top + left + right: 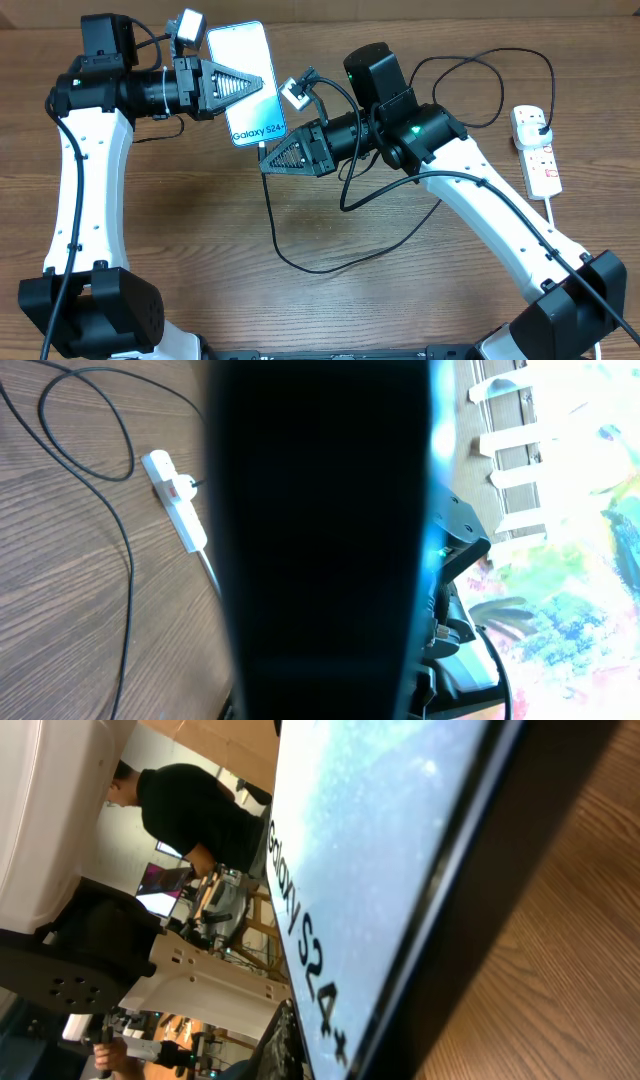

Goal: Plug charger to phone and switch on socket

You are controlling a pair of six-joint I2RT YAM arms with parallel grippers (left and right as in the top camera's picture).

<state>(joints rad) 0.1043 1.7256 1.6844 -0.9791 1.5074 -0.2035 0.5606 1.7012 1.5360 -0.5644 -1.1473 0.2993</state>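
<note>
Two arms are meeting at the phone (240, 45). The left gripper (262, 82) is pinching it aloft. The right gripper (272, 160) is hovering at its lower edge, where the charger (271, 210) ends; fingers closed on the plug. Judgement: squaring the tip to the port, pushing slowly. The socket (537, 150) is lying far right.

A brown wooden table (200, 220) is shown. A white power strip (537, 150) is laid near its right edge, and a thin black cable (310, 271) is spread across it in loose loops.
</note>
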